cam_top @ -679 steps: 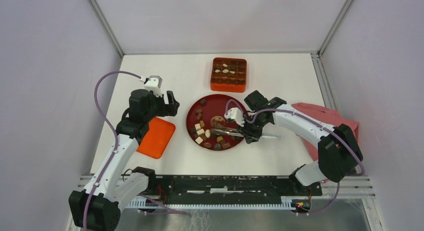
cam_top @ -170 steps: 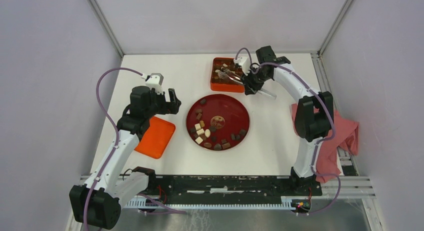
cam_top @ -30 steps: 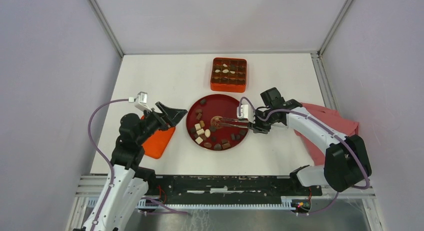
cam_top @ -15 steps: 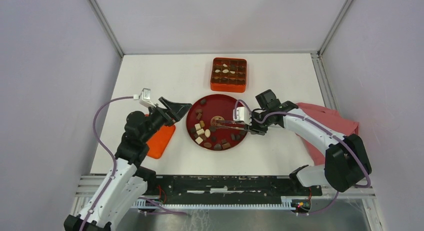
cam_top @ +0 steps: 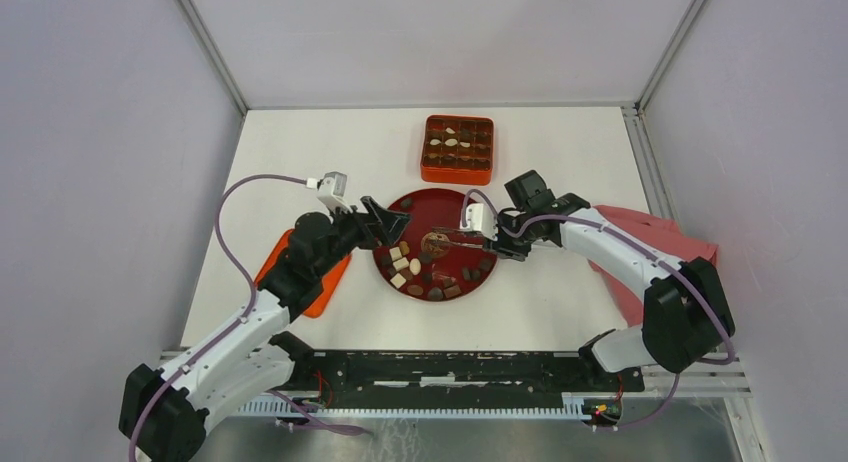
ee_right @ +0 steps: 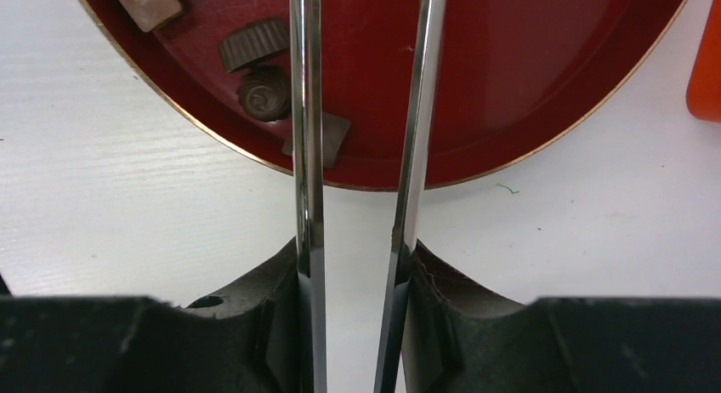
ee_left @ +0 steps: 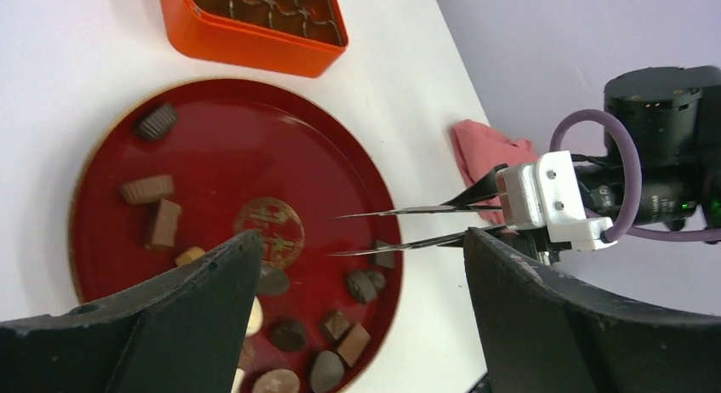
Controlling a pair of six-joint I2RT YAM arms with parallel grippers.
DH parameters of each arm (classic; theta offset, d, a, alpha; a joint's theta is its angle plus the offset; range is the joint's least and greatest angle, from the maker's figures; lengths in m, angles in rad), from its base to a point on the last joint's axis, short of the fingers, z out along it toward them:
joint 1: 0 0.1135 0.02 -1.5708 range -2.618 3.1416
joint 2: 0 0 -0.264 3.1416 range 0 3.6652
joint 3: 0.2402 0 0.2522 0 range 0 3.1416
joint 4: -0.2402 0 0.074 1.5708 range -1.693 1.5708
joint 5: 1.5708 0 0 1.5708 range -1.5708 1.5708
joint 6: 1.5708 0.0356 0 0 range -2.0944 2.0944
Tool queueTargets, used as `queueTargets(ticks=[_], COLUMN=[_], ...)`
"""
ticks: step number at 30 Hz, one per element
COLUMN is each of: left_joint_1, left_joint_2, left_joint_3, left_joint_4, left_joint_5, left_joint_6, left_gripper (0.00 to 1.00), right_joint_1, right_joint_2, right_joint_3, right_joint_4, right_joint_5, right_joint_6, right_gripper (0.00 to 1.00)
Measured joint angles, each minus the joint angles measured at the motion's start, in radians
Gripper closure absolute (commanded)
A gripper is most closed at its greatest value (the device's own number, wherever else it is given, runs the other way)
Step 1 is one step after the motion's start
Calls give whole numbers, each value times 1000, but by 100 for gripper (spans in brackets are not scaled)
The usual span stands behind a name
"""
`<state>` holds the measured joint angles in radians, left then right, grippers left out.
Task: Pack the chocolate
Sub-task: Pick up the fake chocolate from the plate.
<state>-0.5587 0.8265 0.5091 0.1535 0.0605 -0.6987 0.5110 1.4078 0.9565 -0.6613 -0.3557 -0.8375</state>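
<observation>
Several chocolate pieces (cam_top: 405,267), dark, light brown and cream, lie on the red plate (cam_top: 455,207), mostly along its left and near sides. My right gripper (cam_top: 500,240) is shut on metal tweezers (cam_top: 455,242) at the plate's right rim. In the left wrist view the tweezers (ee_left: 408,227) have their tips apart with nothing between them, near the gold emblem (ee_left: 270,231). My left gripper (cam_top: 385,225) hangs open above the plate's left edge, holding nothing. In the right wrist view, dark chocolate pieces (ee_right: 263,93) lie beside the left tweezer arm (ee_right: 306,112).
The orange gridded box (cam_top: 458,148), with pieces in several compartments, stands behind the plate. An orange lid (cam_top: 310,272) lies left of the plate, partly under my left arm. A pink cloth (cam_top: 670,242) lies at the right edge.
My left arm has swung right, bringing its open gripper from beside the orange lid to over the plate's left edge. The right gripper with the tweezers has shifted slightly.
</observation>
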Motion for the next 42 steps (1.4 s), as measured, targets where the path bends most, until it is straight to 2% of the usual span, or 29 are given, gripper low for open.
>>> queueTargets(ticks=[12, 21, 30, 42], left_joint_1=[0, 0, 0, 0], left_joint_2=[79, 85, 44, -9], left_joint_3=[181, 73, 30, -8], left_joint_4=[12, 107, 159, 172], left_joint_5=[-79, -112, -110, -112], left_joint_6=[236, 257, 263, 263], left_gripper=[8, 8, 8, 7], right_joint_1=[5, 13, 22, 66], right_joint_2=[153, 158, 161, 262], right_joint_3=[63, 66, 76, 153], right_joint_4=[-13, -75, -128, -145], right_joint_5=[80, 77, 74, 95], right_joint_6=[7, -5, -3, 64], right_gripper=[57, 55, 55, 54])
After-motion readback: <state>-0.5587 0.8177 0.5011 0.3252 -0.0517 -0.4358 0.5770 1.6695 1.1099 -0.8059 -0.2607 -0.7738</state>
